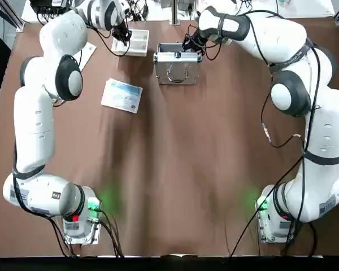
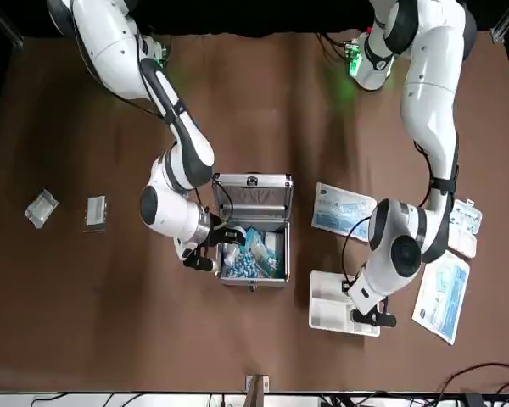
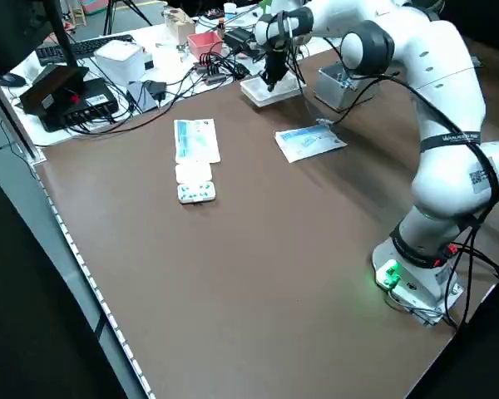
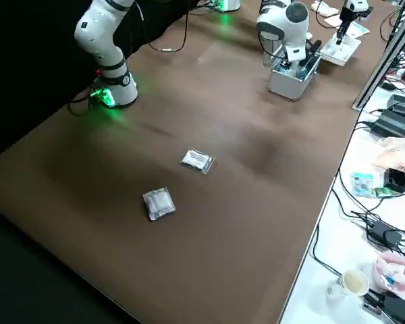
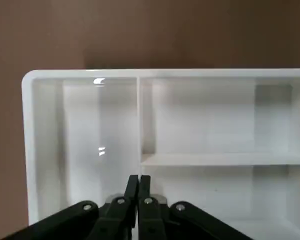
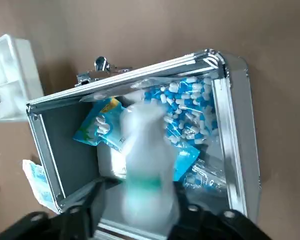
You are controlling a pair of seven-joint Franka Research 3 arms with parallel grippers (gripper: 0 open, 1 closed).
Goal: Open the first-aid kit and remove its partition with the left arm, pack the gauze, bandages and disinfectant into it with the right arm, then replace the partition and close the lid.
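Silver first-aid kit [image 2: 253, 231] stands open; the right hand [image 6: 140, 220], letting go of the disinfectant [image 6: 145, 165], hovers above it. Release between the packets. Left hand [image 5: 138, 200], fingers together and empty, rests over the partition [image 2: 339, 307] beside the kit.

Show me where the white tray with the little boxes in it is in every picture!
Top view: the partition lies far from the bases, beside the silver case.
Front view: near the lower edge, right of the case.
Left side view: top centre.
Right side view: top right corner.
Left wrist view: fills the frame.
Right wrist view: upper left edge.
Shared landmark: the case.
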